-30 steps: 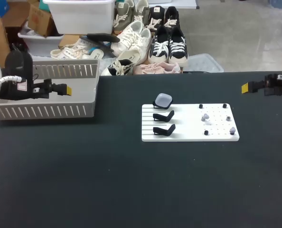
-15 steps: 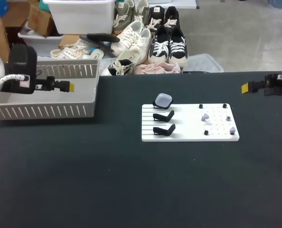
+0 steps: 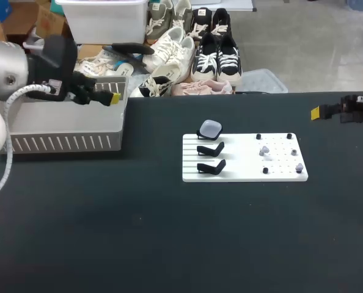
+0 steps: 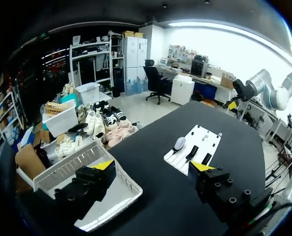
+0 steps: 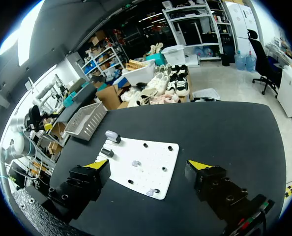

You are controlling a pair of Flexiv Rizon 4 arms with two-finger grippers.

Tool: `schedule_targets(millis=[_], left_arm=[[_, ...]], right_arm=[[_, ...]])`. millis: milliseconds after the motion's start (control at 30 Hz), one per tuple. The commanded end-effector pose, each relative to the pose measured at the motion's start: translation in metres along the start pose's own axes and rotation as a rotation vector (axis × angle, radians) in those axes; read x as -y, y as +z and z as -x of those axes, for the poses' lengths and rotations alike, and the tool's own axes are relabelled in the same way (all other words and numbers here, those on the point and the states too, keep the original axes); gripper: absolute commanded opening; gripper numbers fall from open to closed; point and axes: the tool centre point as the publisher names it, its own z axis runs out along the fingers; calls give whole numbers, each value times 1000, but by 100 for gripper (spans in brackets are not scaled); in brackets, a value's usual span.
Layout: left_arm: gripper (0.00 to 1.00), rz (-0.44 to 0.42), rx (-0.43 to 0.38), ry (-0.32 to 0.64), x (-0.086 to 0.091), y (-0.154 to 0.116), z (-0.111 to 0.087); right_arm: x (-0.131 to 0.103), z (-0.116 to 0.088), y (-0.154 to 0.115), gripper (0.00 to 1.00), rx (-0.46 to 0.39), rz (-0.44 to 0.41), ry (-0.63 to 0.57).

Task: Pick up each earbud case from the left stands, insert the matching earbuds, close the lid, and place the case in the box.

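Black tabletop (image 3: 169, 244) with white stand board (image 3: 242, 174) and grey slotted box (image 3: 65, 143)

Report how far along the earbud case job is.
Done: two stands are empty; I cannot make out cases in the box. In hand: nothing. The left gripper hangs over the box, the right gripper near the table's right edge, fingers open on both. Left: one case sits on the rear stand, and earbuds sit on the white board.
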Motion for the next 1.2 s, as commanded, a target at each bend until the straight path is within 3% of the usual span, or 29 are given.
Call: schedule_targets(millis=[33, 400, 800, 1000, 1200], left_arm=[[100, -167, 33, 117, -1, 20, 4], [100, -278, -30, 267, 8, 86, 2], [100, -465, -26, 375, 38, 138, -7], [100, -517, -24, 410, 50, 161, -14], [100, -516, -22, 418, 56, 185, -16]], right_arm=[[1, 0, 0, 100, -1, 1, -1], [1, 0, 0, 100, -1, 1, -1], [1, 0, 0, 100, -1, 1, -1], [1, 0, 0, 100, -1, 1, -1], [1, 0, 0, 100, -1, 1, -1]])
